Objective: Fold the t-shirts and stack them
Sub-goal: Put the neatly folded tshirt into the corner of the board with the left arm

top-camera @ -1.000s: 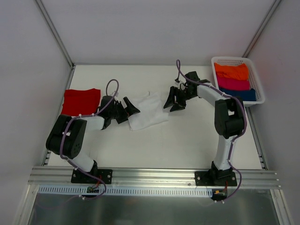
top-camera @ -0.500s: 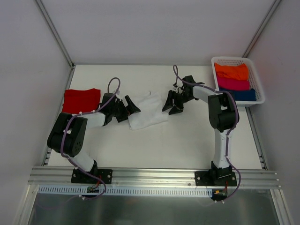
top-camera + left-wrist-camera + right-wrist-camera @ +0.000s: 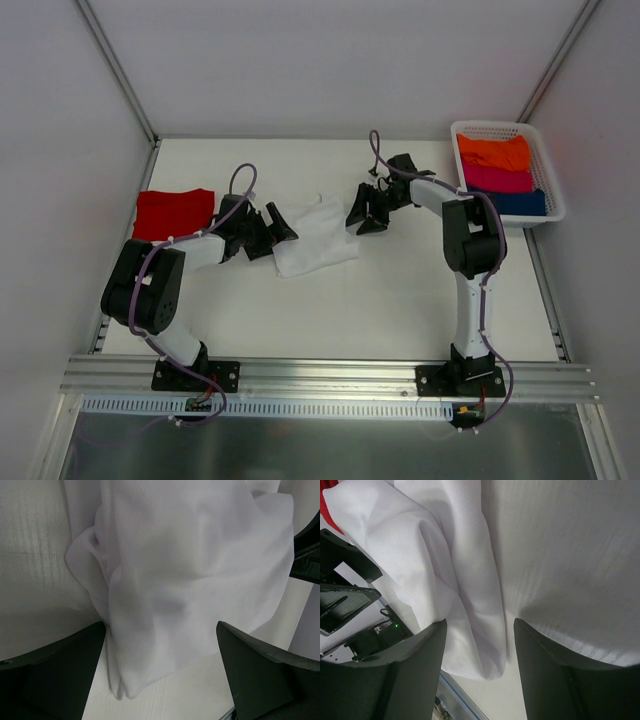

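Since a second ago the right gripper (image 3: pixel 363 220) has edged in toward the white t-shirt (image 3: pixel 315 238) and its arm has folded tighter. The left gripper (image 3: pixel 272 237) has hardly shifted, and the cloth lies as it did.

The white t-shirt sits crumpled and partly folded on the table (image 3: pixel 400 290), with one gripper at each end of it. The left gripper is at the shirt's end on the left arm's side, its jaws spread wide. In the left wrist view its two dark fingers (image 3: pixel 50 680) stand to either side of a bunched lobe of the shirt. The cloth fills much of the gap between them, and neither finger is pressed into it.

The right gripper is at the shirt's opposite end, its jaws also apart but less widely. In the right wrist view a rolled edge of the shirt runs down into the gap between the fingers (image 3: pixel 560 680). One finger overlaps the cloth and the other stands over bare table just beside it. Nothing is clamped.

The red t-shirt (image 3: pixel 175 213) lies flat and folded, well apart from the white one, beyond the left gripper. A white basket (image 3: pixel 490 126) stands far from the white t-shirt, past the right arm. It holds folded orange (image 3: pixel 493 152), pink (image 3: pixel 497 178) and blue (image 3: pixel 515 202) cloth.
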`<state>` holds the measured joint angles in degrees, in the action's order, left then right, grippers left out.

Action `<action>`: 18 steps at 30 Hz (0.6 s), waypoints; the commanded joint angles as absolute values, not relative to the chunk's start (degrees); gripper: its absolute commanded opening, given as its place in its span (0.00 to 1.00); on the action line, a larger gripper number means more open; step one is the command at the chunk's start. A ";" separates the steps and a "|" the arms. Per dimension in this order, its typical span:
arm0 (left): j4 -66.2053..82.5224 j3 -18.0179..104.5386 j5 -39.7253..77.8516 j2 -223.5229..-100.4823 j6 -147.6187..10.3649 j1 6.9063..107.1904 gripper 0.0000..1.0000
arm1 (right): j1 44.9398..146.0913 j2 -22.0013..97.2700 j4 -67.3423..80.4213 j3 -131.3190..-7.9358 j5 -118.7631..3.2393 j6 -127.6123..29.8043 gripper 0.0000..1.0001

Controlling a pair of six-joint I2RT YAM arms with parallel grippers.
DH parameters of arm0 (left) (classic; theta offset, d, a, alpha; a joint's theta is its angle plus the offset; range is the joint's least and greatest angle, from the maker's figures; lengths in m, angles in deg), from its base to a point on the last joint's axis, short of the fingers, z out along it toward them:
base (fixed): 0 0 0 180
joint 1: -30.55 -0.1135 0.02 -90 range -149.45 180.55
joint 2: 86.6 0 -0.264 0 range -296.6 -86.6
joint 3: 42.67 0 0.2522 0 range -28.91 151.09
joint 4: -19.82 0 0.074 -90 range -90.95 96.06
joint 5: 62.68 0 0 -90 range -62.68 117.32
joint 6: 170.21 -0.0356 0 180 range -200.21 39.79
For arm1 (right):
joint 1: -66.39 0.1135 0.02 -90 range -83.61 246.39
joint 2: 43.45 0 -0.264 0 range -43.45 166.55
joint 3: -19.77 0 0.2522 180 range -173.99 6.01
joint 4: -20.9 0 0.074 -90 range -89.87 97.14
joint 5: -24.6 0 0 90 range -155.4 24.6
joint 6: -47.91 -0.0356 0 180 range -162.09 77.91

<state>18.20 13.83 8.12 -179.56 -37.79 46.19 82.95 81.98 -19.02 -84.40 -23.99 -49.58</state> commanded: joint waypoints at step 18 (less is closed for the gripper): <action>11.15 15.56 10.27 -183.54 -40.57 45.84 0.98 | 82.03 73.71 -20.29 -88.12 -17.59 -50.97 0.61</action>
